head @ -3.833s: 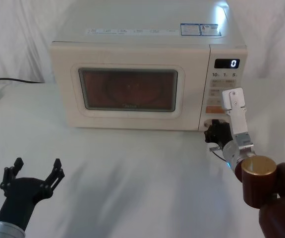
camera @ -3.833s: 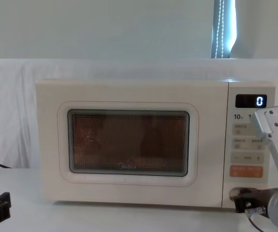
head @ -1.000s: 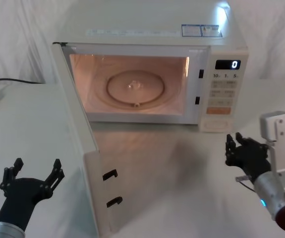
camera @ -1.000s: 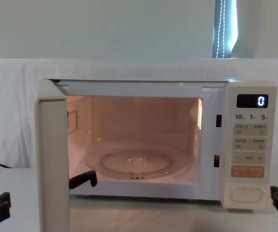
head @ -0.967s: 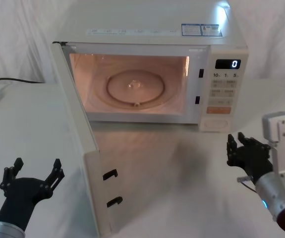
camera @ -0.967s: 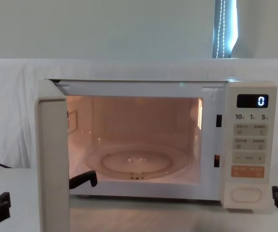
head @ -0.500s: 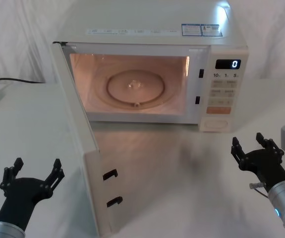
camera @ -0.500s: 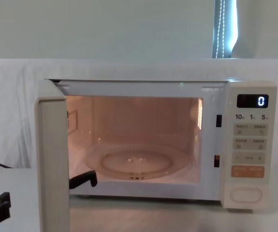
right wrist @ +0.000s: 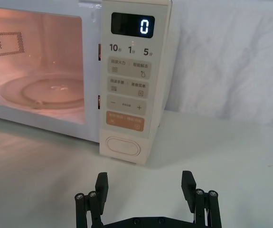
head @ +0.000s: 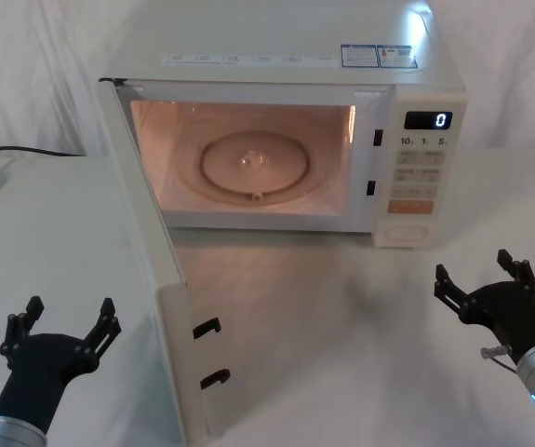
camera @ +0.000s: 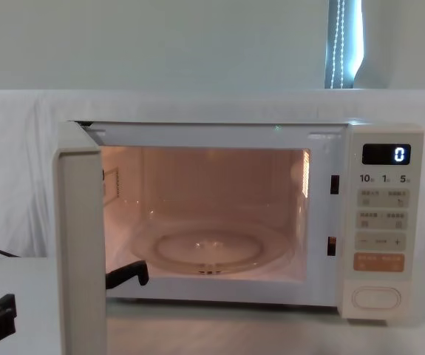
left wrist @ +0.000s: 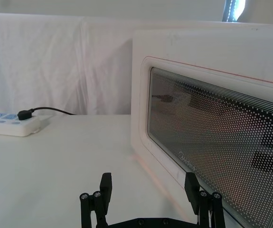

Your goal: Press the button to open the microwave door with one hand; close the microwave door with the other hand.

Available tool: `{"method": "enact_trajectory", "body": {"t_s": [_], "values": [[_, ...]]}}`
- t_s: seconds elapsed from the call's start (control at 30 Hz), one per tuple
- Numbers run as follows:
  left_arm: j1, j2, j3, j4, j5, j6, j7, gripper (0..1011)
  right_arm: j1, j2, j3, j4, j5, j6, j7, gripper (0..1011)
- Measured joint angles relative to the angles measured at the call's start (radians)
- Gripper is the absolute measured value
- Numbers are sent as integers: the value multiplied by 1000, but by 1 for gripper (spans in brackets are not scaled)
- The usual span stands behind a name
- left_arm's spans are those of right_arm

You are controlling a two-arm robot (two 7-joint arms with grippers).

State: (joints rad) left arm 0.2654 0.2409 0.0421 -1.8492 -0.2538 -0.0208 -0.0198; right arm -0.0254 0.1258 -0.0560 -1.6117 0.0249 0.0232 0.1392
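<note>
The cream microwave (head: 286,42) stands at the back of the table with its cavity lit. The microwave door (head: 146,270) is swung wide open on its left hinge, its latch edge toward me; its dotted glass window (left wrist: 212,137) shows close beside my left gripper (left wrist: 148,183). That gripper (head: 70,312) is open, low at the near left, a little left of the door. The button (right wrist: 123,146) sits at the bottom of the keypad strip, under the orange key. My right gripper (right wrist: 145,179) is open and empty, facing the button from a distance, at the near right (head: 476,275).
A glass turntable (head: 253,166) lies inside the cavity. A white power strip (left wrist: 10,124) with a black cable (head: 25,152) lies at the far left. White cloth covers the table (head: 360,326) and hangs behind the oven.
My right gripper has drawn back from the button toward the near right and spread its fingers open. The door, shut in the earliest frame, stands open. The left arm has not moved.
</note>
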Motion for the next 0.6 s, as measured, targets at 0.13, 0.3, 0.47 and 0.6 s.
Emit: {"method": "enact_trajectory", "body": {"t_s": [0.13,0.3,0.47,0.6], "values": [[0,0,0,0,0,0,0,1005,1,3,-1,1,1,0,1,1002],[0,0,0,0,0,0,0,1005,1,2,-1,1,1,0,1,1002],[0,0,0,0,0,0,0,1005,1,1,-1,1,1,0,1,1002],[0,0,0,0,0,0,0,1005,0,0,0,0,1,0,1,1002]]}}
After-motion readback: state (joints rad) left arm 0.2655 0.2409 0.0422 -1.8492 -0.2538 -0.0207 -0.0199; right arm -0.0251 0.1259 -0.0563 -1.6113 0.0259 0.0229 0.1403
